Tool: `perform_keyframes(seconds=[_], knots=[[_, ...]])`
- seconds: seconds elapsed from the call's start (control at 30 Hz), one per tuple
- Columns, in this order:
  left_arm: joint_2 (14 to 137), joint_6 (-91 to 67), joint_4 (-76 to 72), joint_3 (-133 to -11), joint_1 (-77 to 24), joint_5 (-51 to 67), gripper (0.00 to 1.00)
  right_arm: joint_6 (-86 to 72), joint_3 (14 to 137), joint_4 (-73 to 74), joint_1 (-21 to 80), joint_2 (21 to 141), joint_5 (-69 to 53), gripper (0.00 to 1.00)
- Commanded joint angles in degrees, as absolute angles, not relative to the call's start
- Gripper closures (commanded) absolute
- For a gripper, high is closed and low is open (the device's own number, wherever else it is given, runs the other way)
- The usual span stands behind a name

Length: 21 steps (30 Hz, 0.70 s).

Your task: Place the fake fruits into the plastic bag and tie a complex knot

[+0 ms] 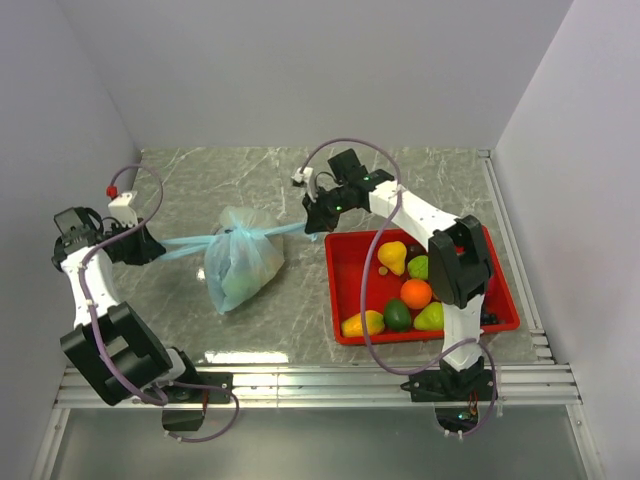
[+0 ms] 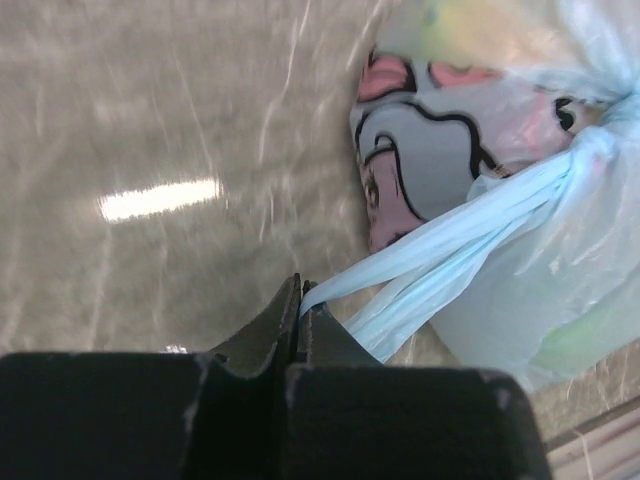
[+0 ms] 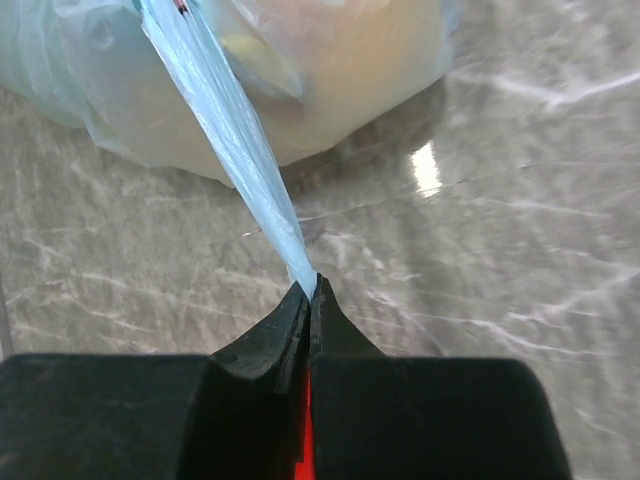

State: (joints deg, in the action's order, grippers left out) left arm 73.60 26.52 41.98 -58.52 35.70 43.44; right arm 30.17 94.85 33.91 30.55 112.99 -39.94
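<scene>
Mid-desk, nearer the left edge: plastic bag (image 1: 243, 265), knot (image 1: 240, 232); left gripper (image 1: 153, 247), right gripper (image 1: 310, 224) each pinched onto one handle end. Pull evenly outward, gently.

One bag (image 1: 240, 265), one tray (image 1: 349, 277) — several fruits (image 1: 416, 293) (loose)

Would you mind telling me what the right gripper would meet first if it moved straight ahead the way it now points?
Most likely the plastic bag: the right gripper aims along the handle strand it pinches.
</scene>
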Motion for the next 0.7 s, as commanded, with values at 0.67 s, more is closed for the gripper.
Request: perform_keyframes(seconds=[0.67], knots=[[74.70, 30.15, 31.64, -58.88, 43.86, 32.52, 1.00, 30.59, 103.53, 47.37, 26.02, 119.00, -24.17, 1.00]])
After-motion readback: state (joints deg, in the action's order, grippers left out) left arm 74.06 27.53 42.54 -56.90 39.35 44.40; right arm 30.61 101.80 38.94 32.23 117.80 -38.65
